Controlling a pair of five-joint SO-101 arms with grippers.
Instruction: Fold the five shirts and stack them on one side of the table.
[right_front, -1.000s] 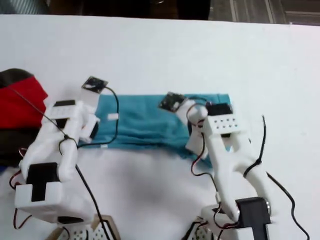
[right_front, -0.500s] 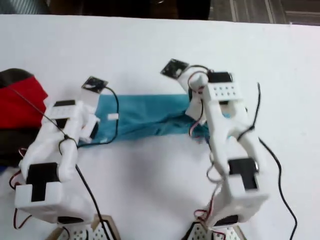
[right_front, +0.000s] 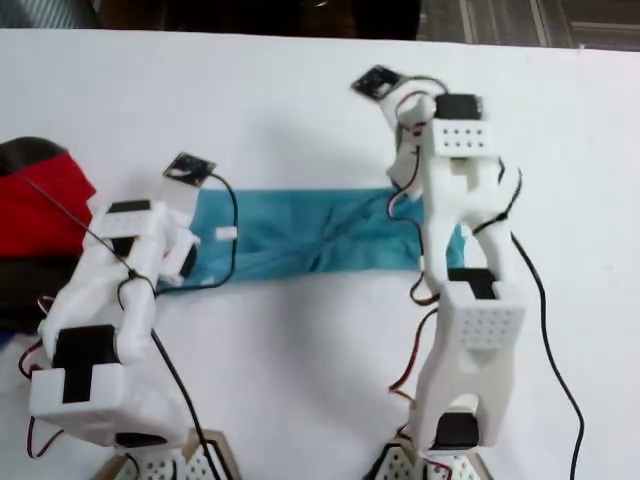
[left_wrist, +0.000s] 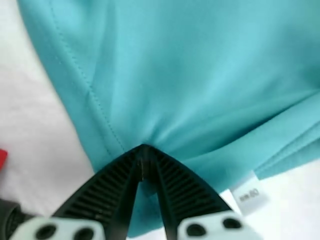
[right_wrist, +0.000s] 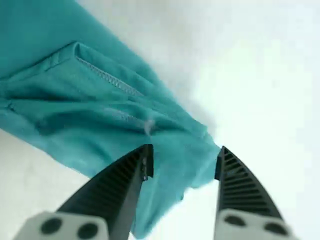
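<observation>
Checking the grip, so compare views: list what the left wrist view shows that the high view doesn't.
Left wrist view: the left gripper shut on a pinch of the teal shirt, and the stitched seam beside that pinch. High view: the shirt lying as one long strip across the table, with the right arm over its other end. Both: the teal shirt and its white tag.

We log the right gripper (right_wrist: 185, 152) carried outward, away from its base, across the shirt (right_front: 300, 235). The hem it dragged now lies below its parted jaws, leaving a narrower strip.
</observation>
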